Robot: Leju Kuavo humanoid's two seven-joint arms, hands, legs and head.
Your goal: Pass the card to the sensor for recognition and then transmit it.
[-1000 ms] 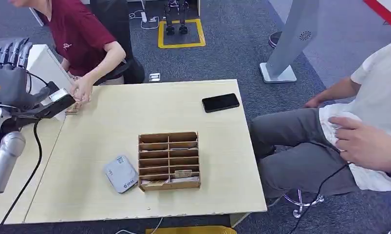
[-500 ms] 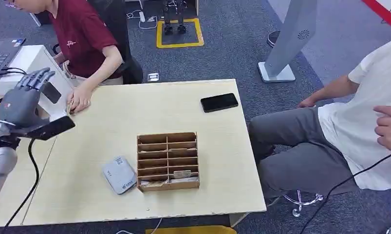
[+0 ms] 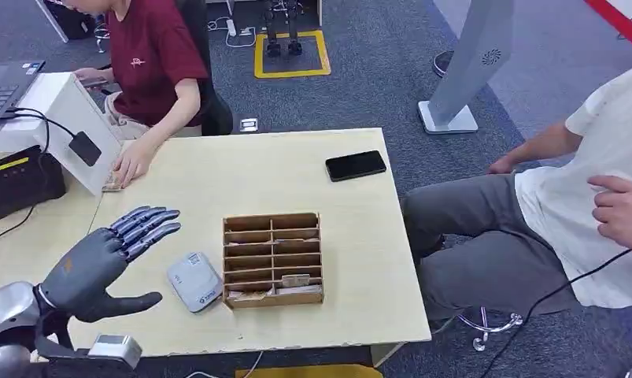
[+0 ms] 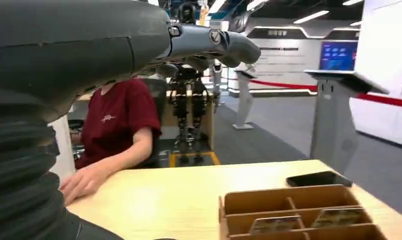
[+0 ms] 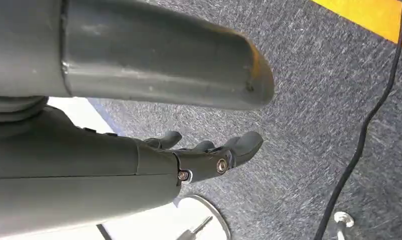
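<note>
Head view, left hand: the left hand [image 3: 100,264] has come down from up by the white box [image 3: 57,102] to well above the near left part of the worktop [image 3: 360,260]. Its fingers are spread wide and it holds nothing.
Head view, sensor: the small grey sensor [image 3: 195,281] lies flat on the worktop, just beside the wooden card rack [image 3: 272,259]. The hand is near it but not touching it.
Head view, card: cards sit in the front slots of the rack, one pale card [image 3: 296,280] among them. No card is in the hand.
Head view, people: the person in the red shirt [image 3: 151,55] rests a hand [image 3: 130,164] on the far left of the worktop. A second person in white [image 3: 604,189] sits to the right. A black phone [image 3: 356,165] lies at the far side.
Head view, meaning: I think the hand is coming back empty to fetch a card, so the sensor step is not yet done for that card.
Left wrist view, left hand: the fingers reach out straight with nothing in them. The rack [image 4: 294,212] is in front, with cards in its slots.
Right wrist view, right hand: the right hand [image 5: 209,152] hangs over the grey carpet [image 5: 314,75], fingers loosely apart, holding nothing.
</note>
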